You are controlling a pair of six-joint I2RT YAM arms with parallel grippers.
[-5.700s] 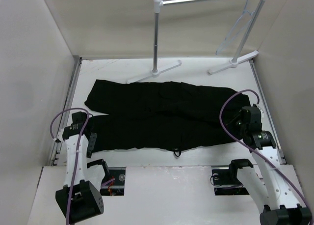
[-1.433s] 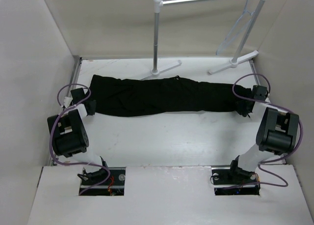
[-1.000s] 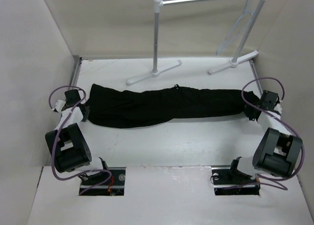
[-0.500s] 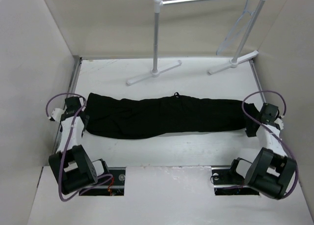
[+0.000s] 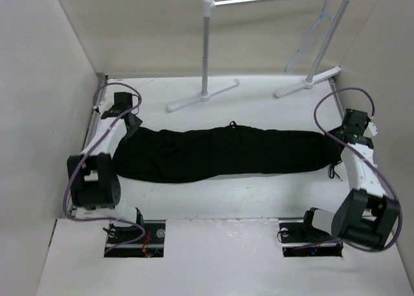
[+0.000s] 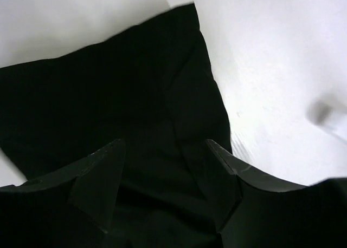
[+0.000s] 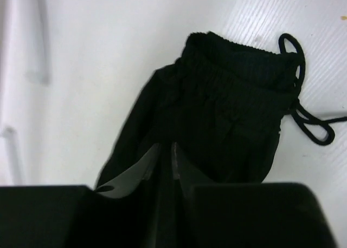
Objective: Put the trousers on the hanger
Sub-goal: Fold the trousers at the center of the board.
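Two ends: left tool [image 6: 162,145] spread above trousers [image 5: 226,150] cuffs, right tool [image 7: 164,146] nearly closed above waist-end fabric; one-sided thin pinch could slip before reaching hanger [image 5: 310,41].

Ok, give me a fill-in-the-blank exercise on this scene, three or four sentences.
1. The trousers are ___ in colour.
2. The hanger hangs on the white ___.
3. The left gripper is ___, its fingers apart over the trousers.
4. The drawstring shows in the ___ wrist view.

Missing words: black; rack; open; right.
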